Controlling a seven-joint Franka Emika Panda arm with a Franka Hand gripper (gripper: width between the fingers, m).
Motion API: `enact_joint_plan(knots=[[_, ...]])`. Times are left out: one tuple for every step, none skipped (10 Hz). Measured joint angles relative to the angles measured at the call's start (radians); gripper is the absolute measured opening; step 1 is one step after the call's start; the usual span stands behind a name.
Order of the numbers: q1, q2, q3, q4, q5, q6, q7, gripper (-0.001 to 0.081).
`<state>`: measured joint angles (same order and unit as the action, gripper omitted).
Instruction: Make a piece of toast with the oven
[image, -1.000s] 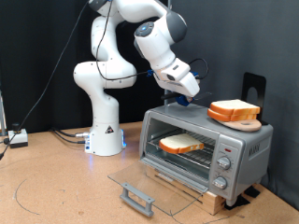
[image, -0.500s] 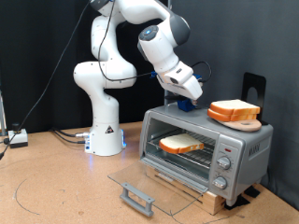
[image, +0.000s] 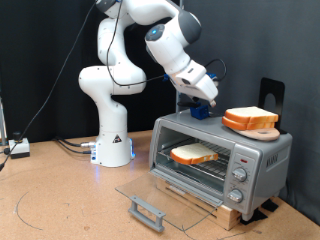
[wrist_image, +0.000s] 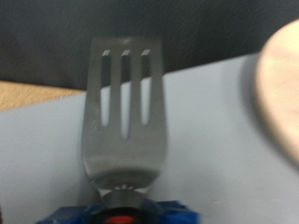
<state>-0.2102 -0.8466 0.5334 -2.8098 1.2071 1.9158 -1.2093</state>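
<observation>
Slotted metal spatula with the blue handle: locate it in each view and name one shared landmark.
Exterior view: only the slotted metal spatula's blue handle shows, under the gripper, above the silver-grey oven.
Wrist view: the spatula fills the picture's middle.
Shared landmark: the oven's flat grey top, under the spatula in both.

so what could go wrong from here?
1. The gripper is open just above a spatula on the oven top, beside the stacked slices on the wooden board; a sweep could knock them.
2. The glass door lies open while the piece of toast sits on the rack.
</observation>
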Motion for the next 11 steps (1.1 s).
enact_joint_plan(knots=[[-0.002, -0.024, -0.040, 0.005, -0.010, -0.026, 0.000, 0.0808], [-0.003, -0.047, -0.064, 0.004, -0.018, -0.049, 0.000, 0.0809], [-0.004, -0.045, -0.061, 0.004, -0.018, -0.049, 0.000, 0.0809], [-0.012, -0.045, -0.067, 0.004, -0.018, -0.045, 0.000, 0.0809], [-0.035, -0.046, -0.086, 0.003, -0.033, -0.042, 0.000, 0.0809], [-0.066, -0.045, -0.108, 0.003, -0.071, -0.044, 0.000, 0.0809], [-0.095, -0.045, -0.131, 0.003, -0.116, -0.056, 0.000, 0.0809], [-0.124, -0.044, -0.158, 0.003, -0.154, -0.071, 0.000, 0.0809], [-0.153, -0.041, -0.183, 0.003, -0.186, -0.078, 0.000, 0.0809], [-0.182, -0.037, -0.207, 0.003, -0.214, -0.081, 0.000, 0.0809], [-0.207, -0.030, -0.231, 0.004, -0.239, -0.086, -0.004, 0.0809]])
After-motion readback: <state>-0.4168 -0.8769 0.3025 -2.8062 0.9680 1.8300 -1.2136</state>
